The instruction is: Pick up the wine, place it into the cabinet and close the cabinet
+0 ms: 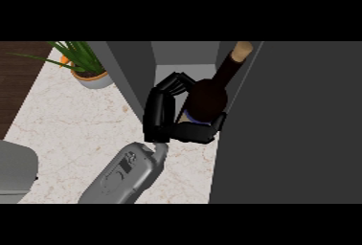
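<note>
The wine bottle (210, 95), dark with a tan cork top, leans tilted in the open cabinet (182, 57) at the surface's (78, 124) far edge. The left hand (170, 117) reaches in, fingers (173, 83) and thumb clamped round its body. A potted plant (84, 64) stands beside the cabinet.

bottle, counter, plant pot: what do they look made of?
Bottle: looks like dark glass, nearly black and slightly glossy, with a tan, cork-like top.
Counter: seems to be polished stone, likely marble, pale cream with faint tan veins.
Pot: probably ceramic or plastic, a light grey matte wall with an orange rim; the look leaves it open.
</note>
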